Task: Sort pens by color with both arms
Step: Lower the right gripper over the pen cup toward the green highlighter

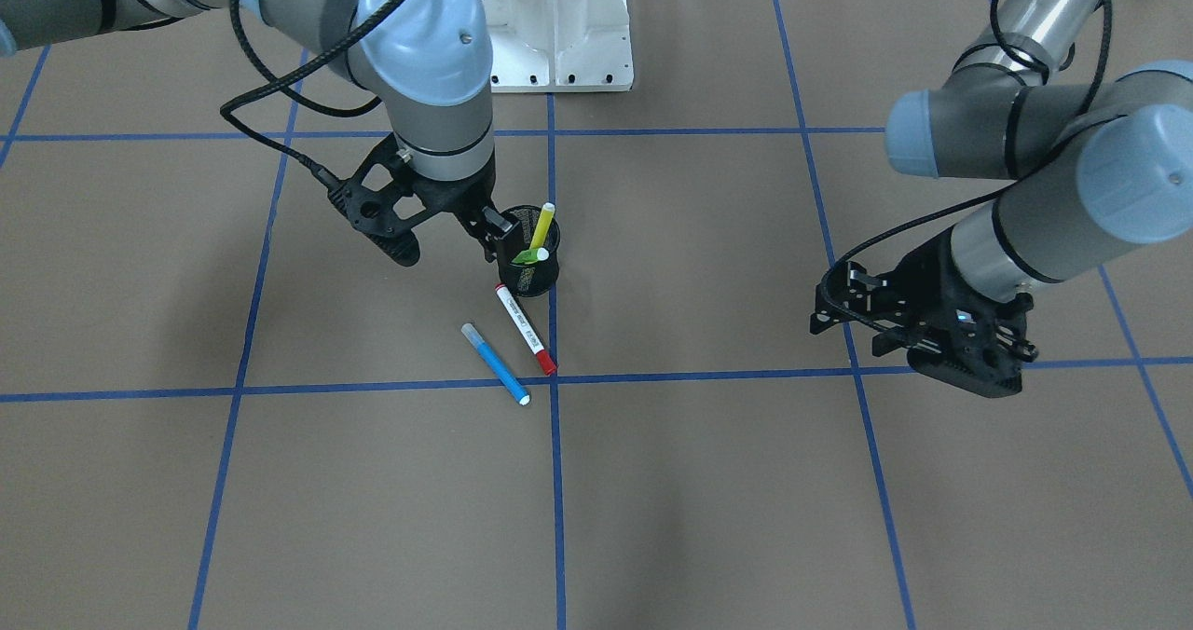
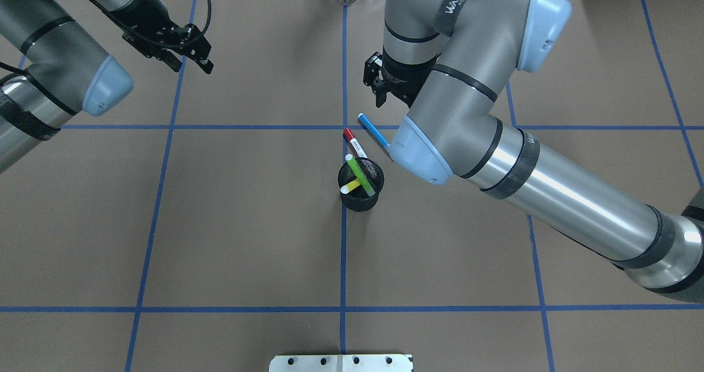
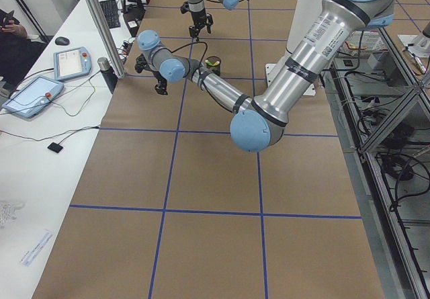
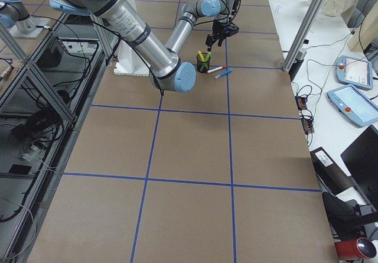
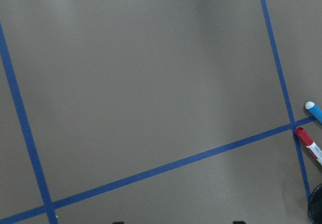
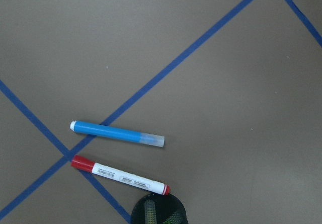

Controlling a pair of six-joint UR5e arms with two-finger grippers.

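Observation:
A blue pen (image 1: 496, 363) and a white pen with red ends (image 1: 525, 329) lie side by side on the brown table, just in front of a black mesh cup (image 1: 528, 276). A yellow highlighter (image 1: 542, 225) and a lime green highlighter (image 1: 527, 255) stand tilted inside the cup. My right gripper (image 1: 445, 246) hovers beside the cup, open and empty. Its wrist view shows the blue pen (image 6: 116, 133) and the red-ended pen (image 6: 121, 175) below it. My left gripper (image 1: 895, 341) is open and empty, far off to the side of the pens.
Blue tape lines (image 1: 550, 481) divide the table into squares. The white bolted pedestal (image 1: 559, 34) stands at the robot's side. In the overhead view the right arm's elbow (image 2: 423, 152) hangs over part of the blue pen (image 2: 373, 130).

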